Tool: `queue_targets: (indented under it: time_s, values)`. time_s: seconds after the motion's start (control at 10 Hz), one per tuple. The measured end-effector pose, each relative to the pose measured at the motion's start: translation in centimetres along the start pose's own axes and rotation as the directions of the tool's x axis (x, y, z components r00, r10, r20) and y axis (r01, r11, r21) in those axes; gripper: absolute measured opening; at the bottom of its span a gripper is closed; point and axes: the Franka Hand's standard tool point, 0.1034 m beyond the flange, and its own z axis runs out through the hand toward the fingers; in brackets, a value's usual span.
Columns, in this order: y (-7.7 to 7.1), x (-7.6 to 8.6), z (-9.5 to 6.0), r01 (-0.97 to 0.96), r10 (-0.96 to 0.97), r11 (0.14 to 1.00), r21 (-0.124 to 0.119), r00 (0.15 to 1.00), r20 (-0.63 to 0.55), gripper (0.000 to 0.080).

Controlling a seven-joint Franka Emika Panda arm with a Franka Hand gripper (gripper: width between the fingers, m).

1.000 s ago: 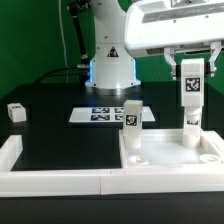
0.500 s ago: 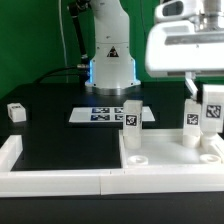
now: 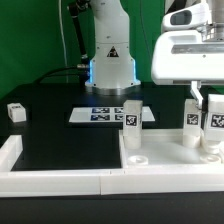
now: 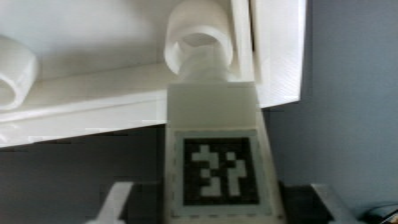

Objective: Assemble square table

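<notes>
The square table top (image 3: 165, 160) lies at the front on the exterior view's right, a white tray with a raised rim. Two white tagged legs stand upright in it, one at its back left corner (image 3: 130, 115) and one further right (image 3: 192, 122). My gripper (image 3: 210, 97) is shut on a third leg (image 3: 214, 120), held upright at the top's right edge. In the wrist view this leg (image 4: 217, 150) shows its tag between my fingers (image 4: 121, 200), and its far end meets a round socket (image 4: 199, 48) of the top (image 4: 107, 95). Whether it is seated I cannot tell.
A small white tagged part (image 3: 14, 111) lies alone at the exterior view's left. The marker board (image 3: 103, 115) lies flat behind the table top, in front of the arm's base (image 3: 110, 65). White border rails (image 3: 55, 180) run along the front and left.
My gripper has carried the held leg toward the exterior view's right and lowered it, from over the back right leg to the top's right edge.
</notes>
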Motion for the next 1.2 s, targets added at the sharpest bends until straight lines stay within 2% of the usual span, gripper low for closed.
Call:
queue_targets:
  time_s: [0.1, 0.5, 0.8, 1.2]
  values:
    - [0.3, 0.3, 0.0, -0.001, 0.001, 1.0, -0.001, 1.0, -0.008, 0.0291]
    - [0.3, -0.5, 1.0, 0.012, -0.012, 1.0, -0.013, 1.0, 0.002, 0.0291]
    - [0.4, -0.6, 1.1, 0.015, -0.015, 1.0, -0.014, 1.0, 0.001, 0.0291]
    - [-0.2, -0.6, 1.7, 0.026, -0.026, 1.0, -0.015, 1.0, -0.001, 0.0291]
